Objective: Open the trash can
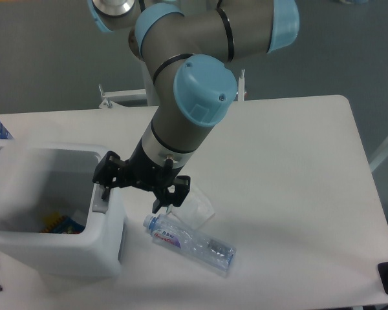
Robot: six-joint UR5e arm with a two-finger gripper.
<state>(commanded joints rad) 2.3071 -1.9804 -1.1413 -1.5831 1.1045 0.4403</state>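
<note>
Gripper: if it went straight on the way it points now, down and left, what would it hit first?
Probably the grey latch tab on the trash can; the gripper sits right at it, though depth is unclear.
</note>
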